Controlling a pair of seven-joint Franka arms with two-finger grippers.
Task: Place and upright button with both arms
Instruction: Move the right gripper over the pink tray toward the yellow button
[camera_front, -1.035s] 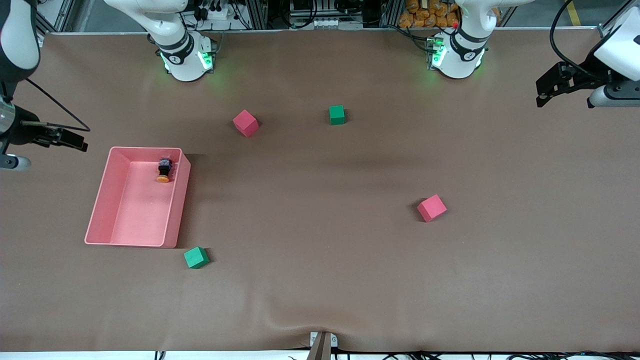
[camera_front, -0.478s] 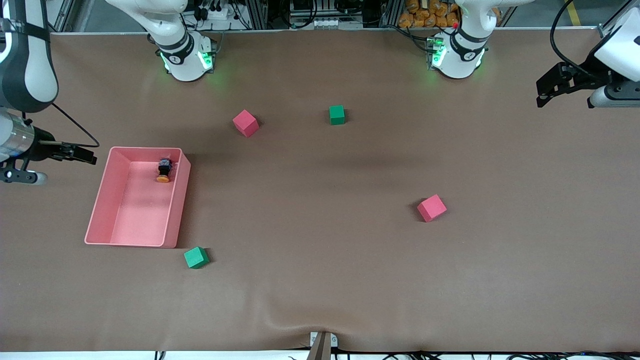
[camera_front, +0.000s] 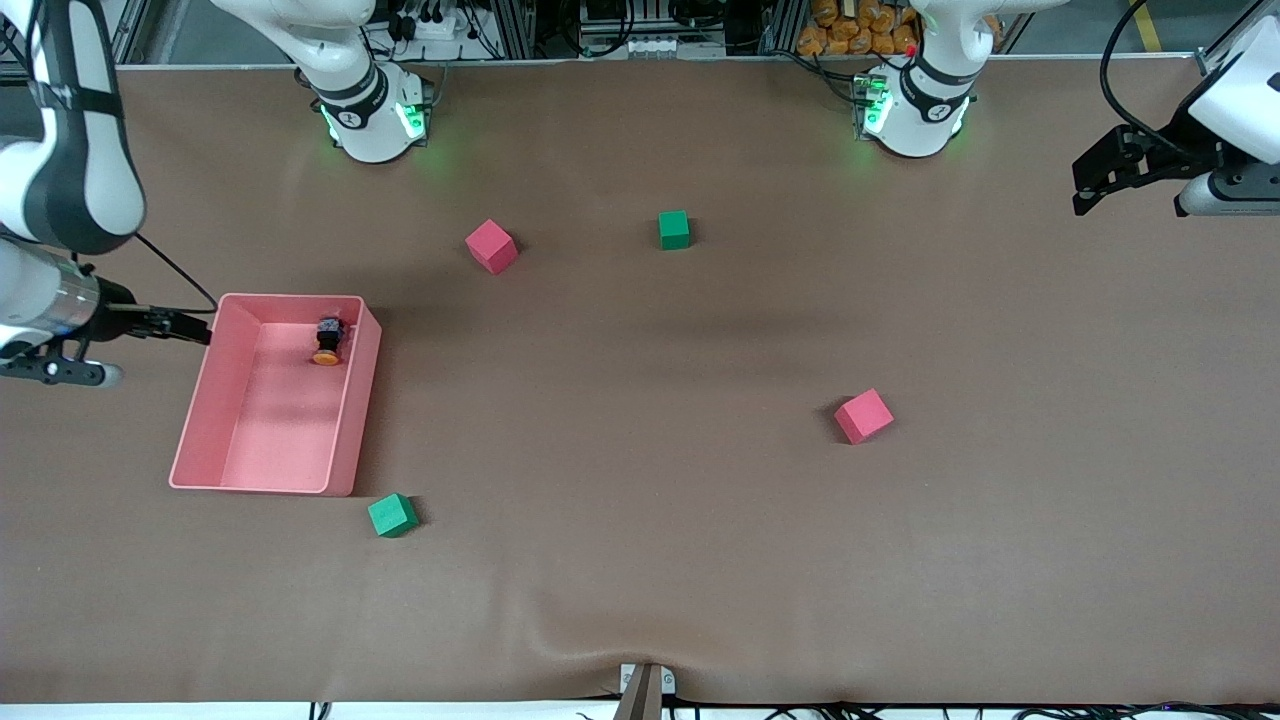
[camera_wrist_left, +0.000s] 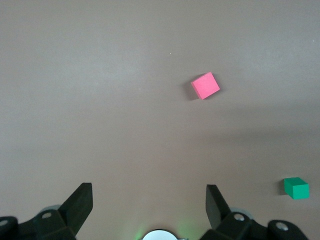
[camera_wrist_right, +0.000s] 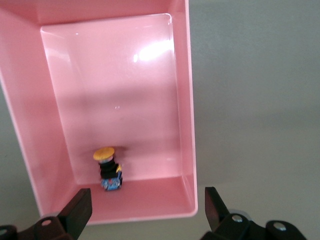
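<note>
approach step: right gripper (camera_wrist_right: 145, 210), fingers spread, over pink bin (camera_front: 215, 400) edge, needs to drop onto tipped button (camera_front: 327, 341); left gripper (camera_wrist_left: 150, 205) spread too, waits.

We view the table (camera_front: 640, 560) from high, facing both bases. Left wrist camera looks straight down from well above, sharing a pink cube (camera_wrist_left: 205, 85) (camera_front: 863, 416). Right wrist camera sits closer, sharing the pink tray (camera_wrist_right: 187, 125) (camera_front: 355, 420).
</note>
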